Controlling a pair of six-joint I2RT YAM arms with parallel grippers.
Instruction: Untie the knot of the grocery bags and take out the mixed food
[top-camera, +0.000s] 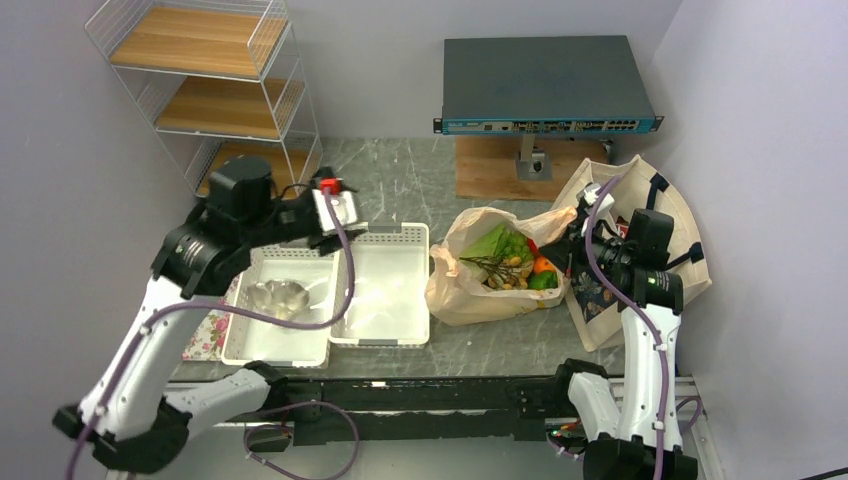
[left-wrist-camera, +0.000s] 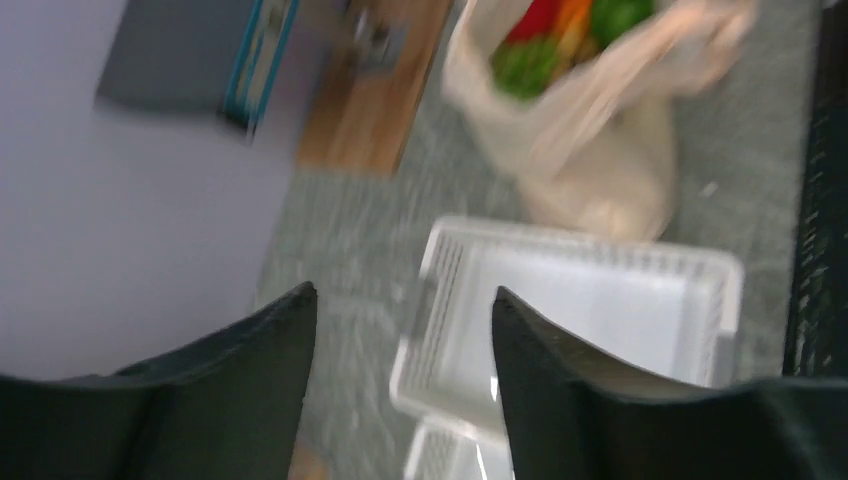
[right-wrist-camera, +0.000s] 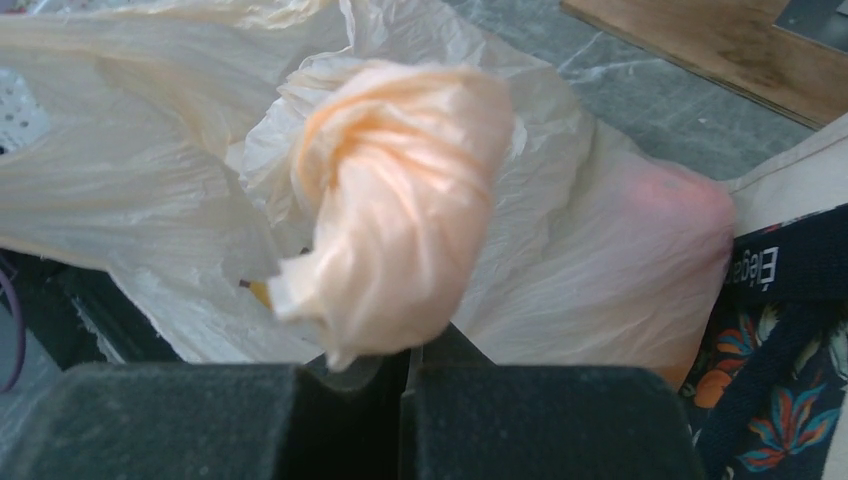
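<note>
Grey marbled tabletop (top-camera: 400, 180), lilac walls. Peach plastic bag (top-camera: 455, 295) stands centre-right with its mouth open and mixed food (top-camera: 515, 262) showing inside. Right gripper (right-wrist-camera: 405, 355): jaws closed, pinching the bag's twisted knot (right-wrist-camera: 395, 200), beside the floral tote (top-camera: 690, 230). Left gripper (left-wrist-camera: 400, 300): jaws apart, empty, above the white baskets (top-camera: 385, 342).

Robotics lab bench, plain lilac walls (top-camera: 60, 150), rack network switch (top-camera: 548, 85), wire shelf (top-camera: 205, 85), grey marbled table (top-camera: 400, 170)
</note>
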